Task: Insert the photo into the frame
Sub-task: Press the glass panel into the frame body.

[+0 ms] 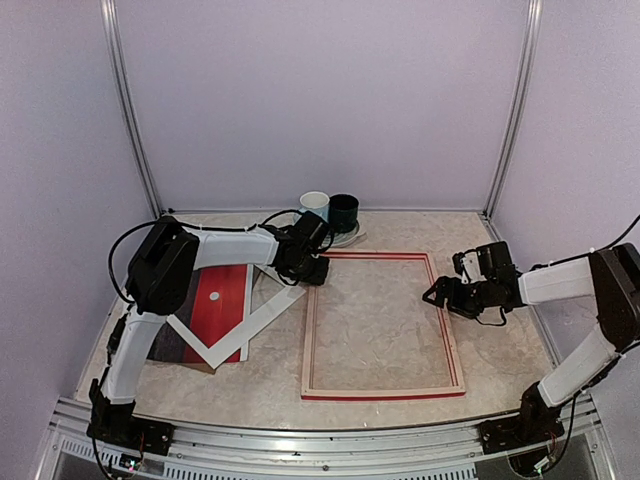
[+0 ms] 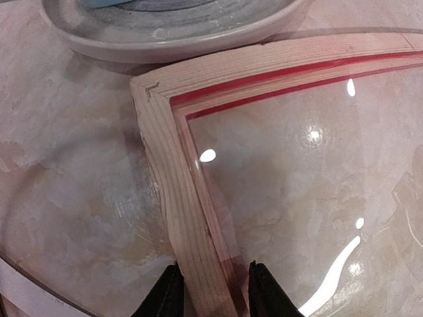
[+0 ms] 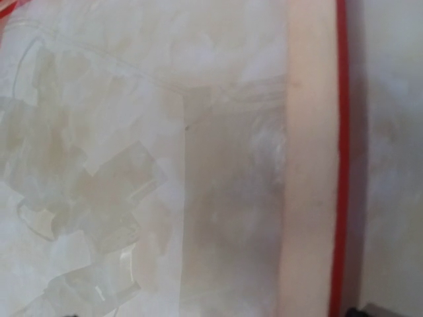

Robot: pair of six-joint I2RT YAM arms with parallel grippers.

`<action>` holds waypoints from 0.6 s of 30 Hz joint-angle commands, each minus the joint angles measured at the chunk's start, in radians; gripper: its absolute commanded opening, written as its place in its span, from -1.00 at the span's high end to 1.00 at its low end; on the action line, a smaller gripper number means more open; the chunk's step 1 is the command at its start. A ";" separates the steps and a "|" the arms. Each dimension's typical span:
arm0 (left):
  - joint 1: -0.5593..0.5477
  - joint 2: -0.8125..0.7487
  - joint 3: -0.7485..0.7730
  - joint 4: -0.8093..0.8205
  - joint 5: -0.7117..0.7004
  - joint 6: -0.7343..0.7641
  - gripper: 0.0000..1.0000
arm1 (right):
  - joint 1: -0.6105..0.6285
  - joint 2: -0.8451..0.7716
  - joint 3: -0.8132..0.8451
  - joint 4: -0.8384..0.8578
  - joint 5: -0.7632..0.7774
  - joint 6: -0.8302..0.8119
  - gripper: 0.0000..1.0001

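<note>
The frame (image 1: 383, 325) lies flat mid-table, pale wood back up, red edges showing. My left gripper (image 1: 312, 270) is at its far left corner. In the left wrist view the two black fingertips (image 2: 168, 294) stand on either side of the frame's left rail (image 2: 178, 191), which fills the gap between them. My right gripper (image 1: 436, 294) hovers open over the right rail (image 3: 310, 165), its fingers outside its own wrist view. The photo (image 1: 218, 300), red with a small white sun, lies at the left, partly under a white mat border (image 1: 262, 318).
A brown backing board (image 1: 168, 345) lies under the photo. A white cup (image 1: 314, 204) and a dark cup (image 1: 344, 211) stand on a grey plate (image 2: 165, 41) just beyond the frame's far left corner. Walls close off the back and both sides.
</note>
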 commanded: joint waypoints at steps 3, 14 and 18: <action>-0.006 -0.033 -0.089 0.043 0.077 0.062 0.31 | 0.031 -0.092 -0.039 -0.005 -0.048 0.025 -0.73; 0.028 -0.097 -0.095 0.092 0.020 0.038 0.02 | 0.039 -0.227 -0.054 -0.088 0.005 0.019 -0.74; 0.045 -0.106 -0.044 0.095 -0.005 0.024 -0.01 | 0.040 -0.197 -0.034 -0.091 0.030 0.010 -0.75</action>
